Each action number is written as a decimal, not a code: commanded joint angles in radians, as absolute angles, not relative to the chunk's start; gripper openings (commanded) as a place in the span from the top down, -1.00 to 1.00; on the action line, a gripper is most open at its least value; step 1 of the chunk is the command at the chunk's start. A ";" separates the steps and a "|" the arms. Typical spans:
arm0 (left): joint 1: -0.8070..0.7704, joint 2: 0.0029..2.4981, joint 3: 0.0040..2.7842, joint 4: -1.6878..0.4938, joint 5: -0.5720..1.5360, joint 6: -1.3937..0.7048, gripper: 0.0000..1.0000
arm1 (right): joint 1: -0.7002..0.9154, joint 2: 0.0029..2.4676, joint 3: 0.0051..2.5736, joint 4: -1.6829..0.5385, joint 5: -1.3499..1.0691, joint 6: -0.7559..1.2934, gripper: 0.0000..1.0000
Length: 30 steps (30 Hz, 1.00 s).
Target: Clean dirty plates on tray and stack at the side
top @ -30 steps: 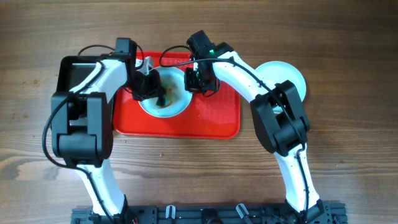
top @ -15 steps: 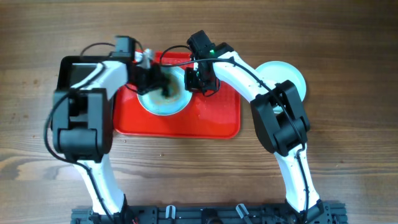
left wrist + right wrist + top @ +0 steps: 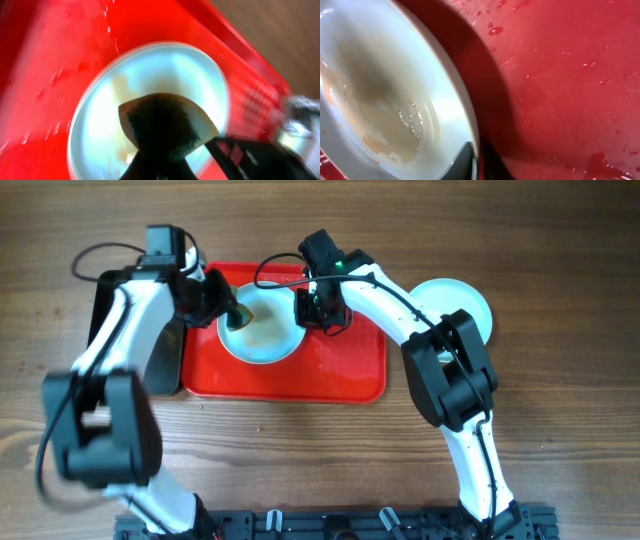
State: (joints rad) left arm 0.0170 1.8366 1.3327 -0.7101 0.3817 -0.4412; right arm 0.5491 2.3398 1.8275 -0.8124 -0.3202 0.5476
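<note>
A white plate (image 3: pixel 265 340) with a brown smear lies on the red tray (image 3: pixel 340 370). My left gripper (image 3: pixel 232 312) is shut on a dark sponge (image 3: pixel 240 315) at the plate's left rim. In the left wrist view the sponge (image 3: pixel 165 125) hangs over the plate (image 3: pixel 190 75) and tray (image 3: pixel 60 50). My right gripper (image 3: pixel 318 312) is shut on the plate's right rim. The right wrist view shows its fingers (image 3: pixel 477 162) pinching the rim of the smeared plate (image 3: pixel 380 75) above the wet tray (image 3: pixel 570 75). Another white plate (image 3: pixel 470 298) sits on the table right of the tray.
A black tray (image 3: pixel 162 360) lies left of the red tray, partly under my left arm. Water drops lie on the red tray. Bare wooden table surrounds both trays.
My left arm has swung left and back, carrying the sponge from the plate's centre to its left rim. The right gripper has kept its hold on the rim.
</note>
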 commanded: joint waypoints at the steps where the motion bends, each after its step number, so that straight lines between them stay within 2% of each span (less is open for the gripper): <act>1: 0.041 1.674 1.337 -0.780 0.265 -0.448 0.92 | 0.550 2.366 1.817 -0.805 -0.315 0.550 0.65; 3: 0.043 1.664 1.337 -0.812 0.183 -0.436 0.92 | 0.552 2.366 1.817 -0.805 -0.316 0.548 0.66; 4: 0.042 1.669 1.337 -0.823 0.167 -0.413 0.92 | 0.553 2.366 1.817 -0.806 -0.316 0.548 0.87; 5: 0.041 1.676 1.337 -0.833 0.155 -0.395 0.92 | 0.553 2.366 1.817 -0.806 -0.317 0.539 0.91; 10: 0.041 1.706 1.337 -0.881 0.069 -0.393 0.92 | 0.537 2.349 1.818 -0.809 -0.387 0.466 0.91; 14: 0.041 1.723 1.333 -0.891 0.068 -0.362 0.92 | 0.494 2.245 1.818 -0.862 -0.338 0.392 0.91; 22: 0.041 1.764 1.326 -0.883 0.050 -0.363 0.92 | 0.538 1.975 1.818 -0.986 0.150 0.367 0.91; 30: 0.041 1.766 1.326 -0.879 0.050 -0.363 0.92 | 0.748 1.923 1.813 -1.095 0.812 0.510 0.92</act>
